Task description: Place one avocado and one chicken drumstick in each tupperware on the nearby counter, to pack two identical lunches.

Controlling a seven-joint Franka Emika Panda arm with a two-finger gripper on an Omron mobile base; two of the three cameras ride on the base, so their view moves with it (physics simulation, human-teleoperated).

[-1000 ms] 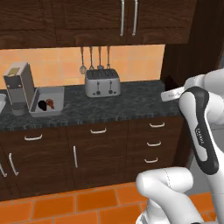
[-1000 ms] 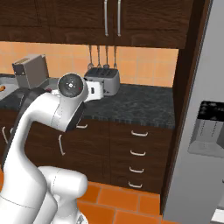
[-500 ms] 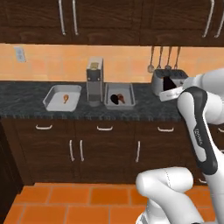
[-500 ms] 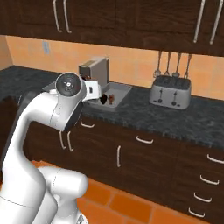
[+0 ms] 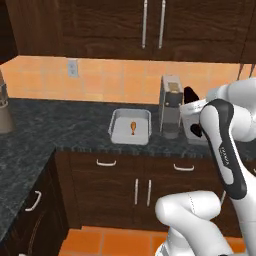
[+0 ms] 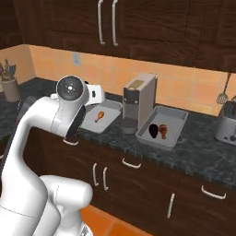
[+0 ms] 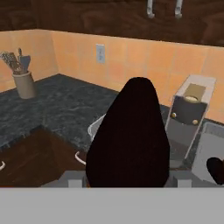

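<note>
My gripper (image 5: 192,111) is shut on a dark avocado (image 7: 130,136), which looms large in the hand view and hides the fingertips. It hangs above the counter (image 5: 75,127), between the two tupperwares. The left tupperware (image 5: 116,131) holds one chicken drumstick (image 5: 132,127) and nothing else. In the right base view the gripper (image 6: 95,93) sits in front of that left tupperware (image 6: 109,107) and its drumstick (image 6: 99,115). The right tupperware (image 6: 178,118) holds a second avocado (image 6: 153,131) and a drumstick (image 6: 162,131).
A tall grey boxy appliance (image 6: 137,102) stands between the two containers. A toaster (image 6: 227,125) is at the far right, and a utensil holder (image 6: 10,87) stands in the left corner. The counter turns a corner toward me on the left (image 5: 20,170).
The whole picture has shifted as the base moved, so the containers now sit in the middle and the toaster is off to the right. The avocado stays in my gripper.
</note>
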